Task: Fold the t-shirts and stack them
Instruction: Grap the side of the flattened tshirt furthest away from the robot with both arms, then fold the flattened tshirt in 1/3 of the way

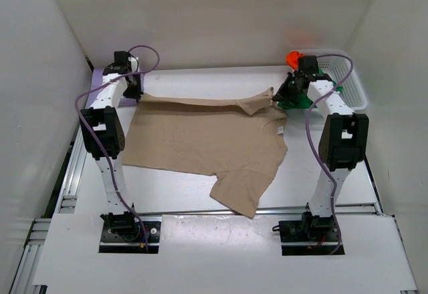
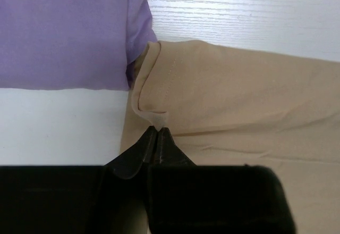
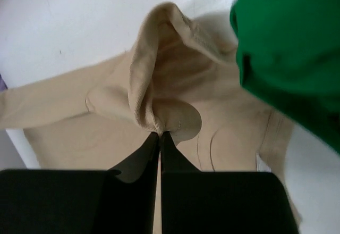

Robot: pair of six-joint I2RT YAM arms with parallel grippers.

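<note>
1. Your left gripper point(image 2: 158, 132) has its black fingers pressed together on a small fold of the beige t-shirt point(image 2: 239, 95). It pinches the cloth at a stitched, turned-over corner.
2. Your right gripper point(image 3: 159, 136) is likewise clamped on the beige t-shirt. Its tips meet on a ribbed band of cloth that rises in a loop above the rest of the garment.
3. The beige t-shirt is a soft, matte knit with visible seam stitching. It lies spread across the middle of the table point(image 1: 180, 197), mostly flat with shallow creases. Its far edge runs between the two grippers, and one sleeve trails towards the arm bases.
4. At the beige t-shirt's far left corner the lilac purple t-shirt point(image 2: 64, 32) lies flat and smooth. In the left wrist view the beige corner touches its edge.
5. At the beige t-shirt's far right corner the bright green t-shirt point(image 3: 292, 48) sits bunched, just beside your right gripper. It fills the upper right of the right wrist view and hides the beige cloth behind it.
6. Beyond the green one, farther from the beige t-shirt, the orange-red t-shirt point(image 1: 292, 58) shows only as a small rounded lump. It sits at the far left corner of the white plastic mesh basket point(image 1: 354, 83).
7. In the top view, your right arm covers part of the bright green t-shirt and part of the basket's near wall.
</note>
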